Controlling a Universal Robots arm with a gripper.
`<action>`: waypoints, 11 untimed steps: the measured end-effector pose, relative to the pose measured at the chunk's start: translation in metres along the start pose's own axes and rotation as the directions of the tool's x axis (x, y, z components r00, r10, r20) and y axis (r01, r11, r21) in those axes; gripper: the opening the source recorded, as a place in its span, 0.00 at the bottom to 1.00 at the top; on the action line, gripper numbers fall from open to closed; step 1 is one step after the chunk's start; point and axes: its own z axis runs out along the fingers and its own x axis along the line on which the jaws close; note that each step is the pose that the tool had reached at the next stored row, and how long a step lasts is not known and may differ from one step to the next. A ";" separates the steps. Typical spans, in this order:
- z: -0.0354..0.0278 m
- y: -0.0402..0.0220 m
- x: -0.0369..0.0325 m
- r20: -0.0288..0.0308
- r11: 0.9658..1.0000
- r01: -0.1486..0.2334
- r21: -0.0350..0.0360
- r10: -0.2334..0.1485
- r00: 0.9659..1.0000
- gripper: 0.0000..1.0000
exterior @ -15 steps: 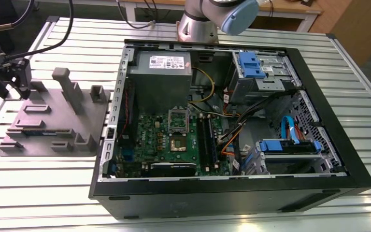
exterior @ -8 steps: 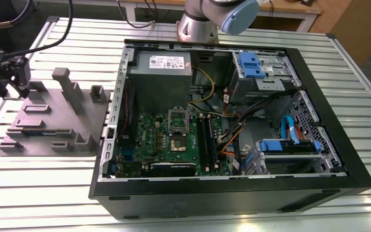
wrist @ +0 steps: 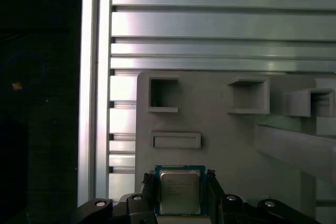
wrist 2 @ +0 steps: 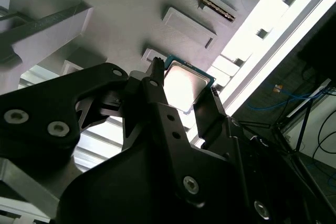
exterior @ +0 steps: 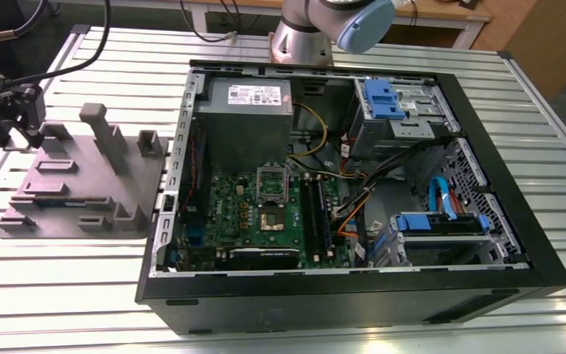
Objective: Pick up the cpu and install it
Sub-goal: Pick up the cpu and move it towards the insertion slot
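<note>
In the exterior view, the one claw [exterior: 20, 133] hung at the far corner of the single grey tray [exterior: 77, 192] on the worktop [exterior: 67, 295], beside one open computer case [exterior: 480, 147]; in the second wrist view, one cpu [wrist 2: 184, 86] lay flat, metal top upward, square with no long axis, within the claw [wrist 2: 185, 80]; in the first wrist view, the cpu [wrist: 179, 195] sat over the tray [wrist: 236, 145], edges parallel to it, within the claw [wrist: 180, 182]; whether it was clamped could not be told.

- I saw a grey moulded tray [exterior: 67, 225] lying on the slatted metal table [exterior: 67, 295].
- Just beside it, toward the exterior view's right, lay an open black computer case [exterior: 362, 299].
- Inside I made out a green motherboard [exterior: 239, 214], a grey power supply [exterior: 244, 118] and blue drive brackets [exterior: 382, 99].
</note>
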 end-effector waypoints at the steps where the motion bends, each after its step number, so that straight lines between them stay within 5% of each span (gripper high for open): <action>1: -0.0003 0.0000 0.0000 0.000 1.000 0.000 0.000 0.000 1.000 0.47; 11: -0.0031 0.0001 0.0000 0.000 1.000 0.000 0.000 0.000 1.000 0.47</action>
